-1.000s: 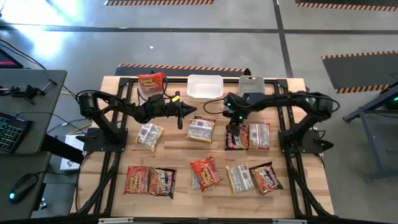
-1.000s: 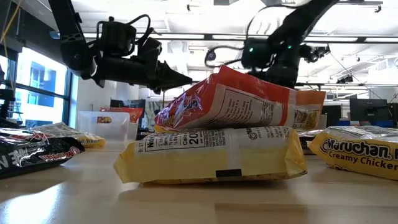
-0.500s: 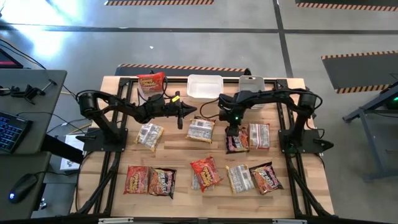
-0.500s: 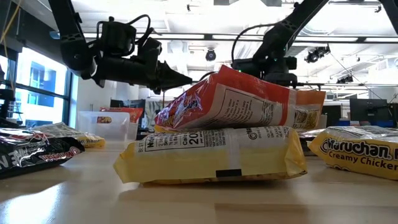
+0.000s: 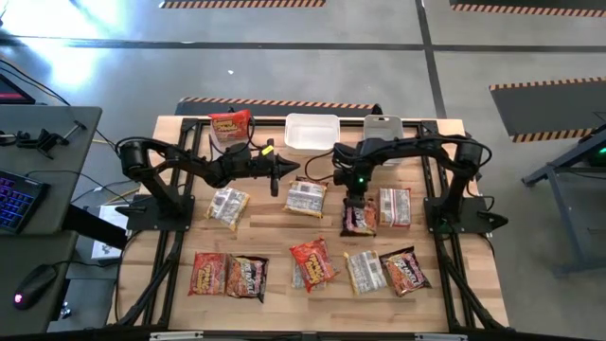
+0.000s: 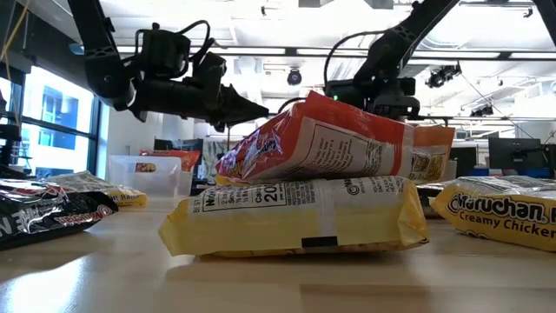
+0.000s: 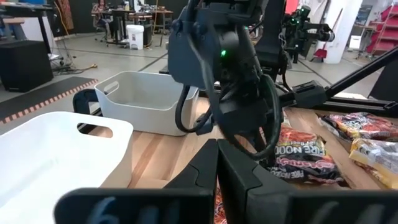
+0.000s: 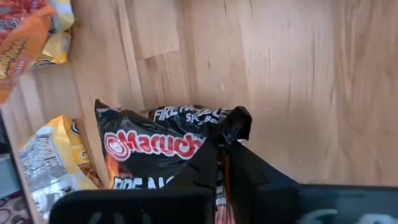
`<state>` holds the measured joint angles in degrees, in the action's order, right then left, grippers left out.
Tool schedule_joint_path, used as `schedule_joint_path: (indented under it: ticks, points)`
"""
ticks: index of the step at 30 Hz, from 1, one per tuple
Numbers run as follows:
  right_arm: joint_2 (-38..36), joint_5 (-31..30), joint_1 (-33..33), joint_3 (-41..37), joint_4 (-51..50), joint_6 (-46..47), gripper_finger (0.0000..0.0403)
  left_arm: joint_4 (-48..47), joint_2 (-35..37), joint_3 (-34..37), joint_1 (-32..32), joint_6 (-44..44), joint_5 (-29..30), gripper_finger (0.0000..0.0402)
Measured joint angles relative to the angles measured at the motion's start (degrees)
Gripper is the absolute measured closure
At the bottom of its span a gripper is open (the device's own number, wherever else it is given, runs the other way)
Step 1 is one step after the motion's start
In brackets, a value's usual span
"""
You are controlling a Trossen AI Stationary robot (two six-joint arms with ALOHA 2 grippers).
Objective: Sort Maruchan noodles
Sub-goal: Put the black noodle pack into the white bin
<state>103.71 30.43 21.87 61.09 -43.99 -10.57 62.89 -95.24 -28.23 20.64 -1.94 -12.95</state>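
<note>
Fingers of the right gripper are pinching the crinkly edge of the black Maruchan noodle packet lying mid-table, seemingly for lifting and sorting, while the left gripper is hovering shut, empty, nearby.

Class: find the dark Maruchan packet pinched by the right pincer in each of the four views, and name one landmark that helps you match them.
High view: dark packet right of centre, under the right pincer.
Low view: dark sliver right of centre, mostly hidden behind the front packets.
Left wrist view: dark packet below the right arm.
Right wrist view: centre, corner pinched.
Shared landmark: right pincer.
</note>
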Motion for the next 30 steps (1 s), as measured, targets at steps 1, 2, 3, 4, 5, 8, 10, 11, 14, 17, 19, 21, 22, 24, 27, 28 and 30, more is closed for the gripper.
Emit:
schedule_joint_path:
  ticks: [1, 2, 3, 4, 5, 8, 10, 11, 14, 17, 19, 21, 22, 24, 27, 28, 30]
  points:
    - [-0.56, -0.38, -0.04, -0.04, -0.06, 0.0, 0.0396, -0.01, 0.0, 0.0, 0.0, -0.62, 0.06, 0.0401]
    - [-1.38, -0.52, -0.01, -0.1, -0.17, 0.01, 0.0397, -0.02, 0.0, -0.02, 0.0, -1.19, 0.41, 0.0402]
    - [-2.45, -0.83, 0.0, -0.1, -0.17, 0.07, 0.04, -0.04, 0.0, -0.14, 0.0, -1.99, 1.03, 0.0402]
    - [-3.61, -1.03, -0.07, -0.1, -0.06, 0.12, 0.0401, -0.05, 0.0, -0.39, 0.0, -3.02, 1.5, 0.0401]
    - [-4.8, -1.2, -0.18, -0.1, 0.0, 0.18, 0.0402, -0.02, 0.0, -0.65, 0.02, -4.22, 1.6, 0.04]
    - [-8.47, -4.37, -1.06, -0.1, 0.18, 2.03, 0.0403, -0.34, 0.0, -1.61, 0.04, -8.32, 1.15, 0.039]
    - [-10.82, -7.12, -2.17, -0.1, 0.72, 3.6, 0.0403, -1.29, 0.0, -2.5, 0.02, -11.29, -0.62, 0.0379]
    - [-11.87, -8.73, -2.94, -0.1, 1.15, 4.6, 0.0403, -2.02, 0.0, -3.15, -0.07, -13.05, -1.87, 0.0372]
    - [-14.57, -14.45, -5.72, -0.1, 3.44, 7.98, 0.0403, -6.26, 0.02, -5.42, -1.27, -16.82, -4.45, 0.0347]
    - [-17.11, -21.17, -8.87, -0.1, 4.91, 11.15, 0.0403, -13.51, 0.02, -8.31, -3.35, -16.97, -4.85, 0.0318]
    - [-18.7, -25.36, -10.82, -0.1, 5.52, 12.99, 0.0403, -18.69, 0.02, -10.67, -4.79, -15.91, -4.84, 0.0297]
    - [-19.95, -27.12, -12.49, -0.13, 5.7, 14.43, 0.0403, -24.62, 0.02, -13.1, -6.18, -14.31, -4.71, 0.0277]
    - [-20.61, -27.32, -13.2, -0.67, 6.28, 14.88, 0.0403, -27.2, 0.02, -14.18, -6.79, -13.23, -4.41, 0.0267]
    - [-21.76, -27.38, -14.33, -2.56, 7.54, 16.85, 0.0403, -30.69, 0.02, -15.82, -7.76, -10.96, -3.32, 0.0249]
    - [-23.21, -26.78, -15.77, -6.33, 7.35, 21.87, 0.0403, -31.93, 0.02, -16.5, -8.48, -10.14, -1.97, 0.0233]
    - [-23.62, -26.27, -16.49, -7.6, 7.4, 23.21, 0.0402, -31.99, 0.02, -16.5, -8.39, -10.67, -1.97, 0.0231]
    - [-24.05, -25.91, -18.59, -10.01, 8.27, 25.37, 0.0396, -31.93, 0.02, -16.25, -7.96, -11.46, -1.51, 0.0231]
